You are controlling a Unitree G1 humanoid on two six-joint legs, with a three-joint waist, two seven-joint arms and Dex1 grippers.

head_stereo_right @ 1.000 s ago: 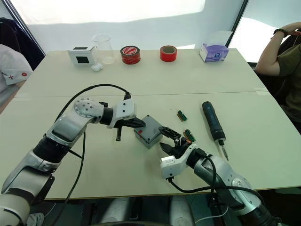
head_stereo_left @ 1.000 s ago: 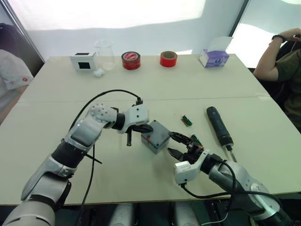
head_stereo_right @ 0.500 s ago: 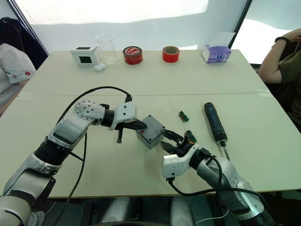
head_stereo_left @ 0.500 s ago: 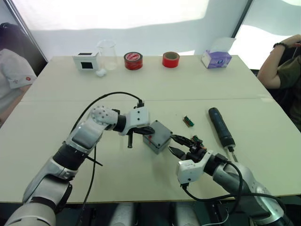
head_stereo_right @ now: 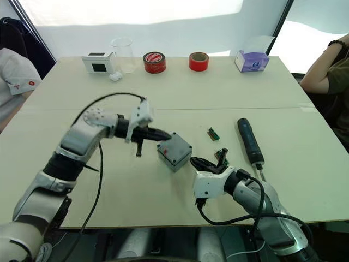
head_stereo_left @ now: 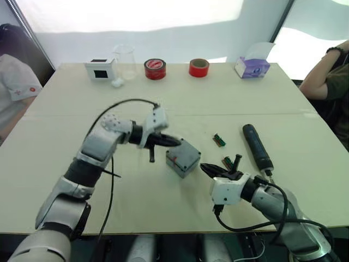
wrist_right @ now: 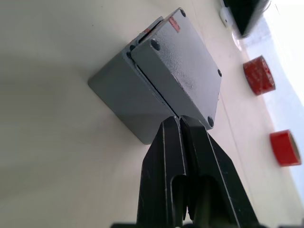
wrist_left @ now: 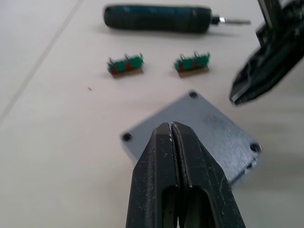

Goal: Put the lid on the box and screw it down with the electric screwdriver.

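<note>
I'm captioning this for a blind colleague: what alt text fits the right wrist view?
The right pincer, its two black fingers closed together, points at a grey box on a pale table. The lid sits on the box slightly askew, its corner screw holes showing. Two red tape rolls lie beyond it.

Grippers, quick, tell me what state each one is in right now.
Left gripper: shut, empty, its tip over the lid on the box.
Right gripper: shut, empty, its tip by the box.
</note>
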